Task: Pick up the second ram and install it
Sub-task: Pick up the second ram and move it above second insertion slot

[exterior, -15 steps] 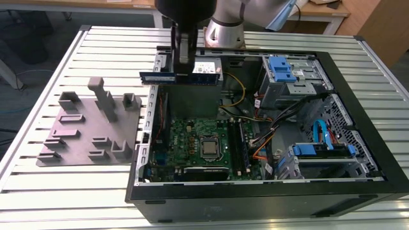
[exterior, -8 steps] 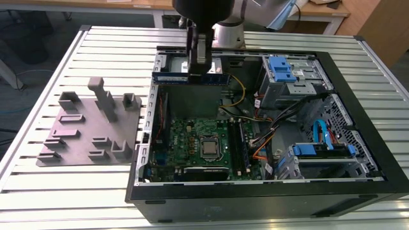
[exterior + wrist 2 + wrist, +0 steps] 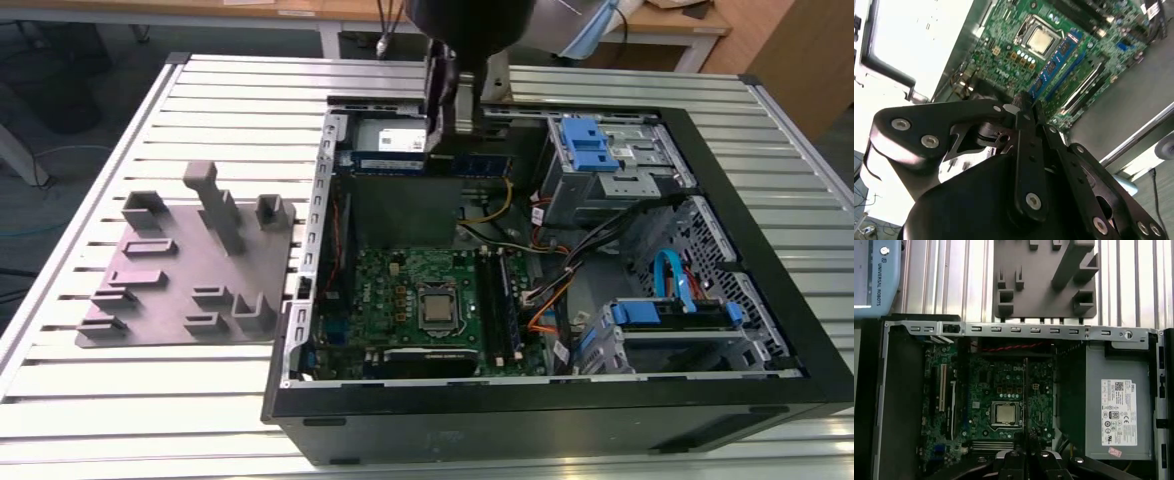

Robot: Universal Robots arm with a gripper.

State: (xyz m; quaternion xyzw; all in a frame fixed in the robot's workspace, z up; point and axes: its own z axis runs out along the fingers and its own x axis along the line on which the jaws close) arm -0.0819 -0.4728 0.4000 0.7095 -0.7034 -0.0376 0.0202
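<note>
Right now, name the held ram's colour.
Blue with black chips: the second ram, clearest in the second wrist view.

The second ram (image 3: 471, 164) is showing dark blue under the black gripper (image 3: 454, 138). The motherboard (image 3: 394, 285) is glowing green, with a silver square (image 3: 438, 308) at its middle and a blue stick (image 3: 1056, 60) dotted with black chips, inside the black case (image 3: 534, 430). Bright blue clips (image 3: 583, 143) are standing out at the exterior view's right. The tray (image 3: 147, 300) is lying matt grey on the silver, ribbed table (image 3: 80, 400).
</note>
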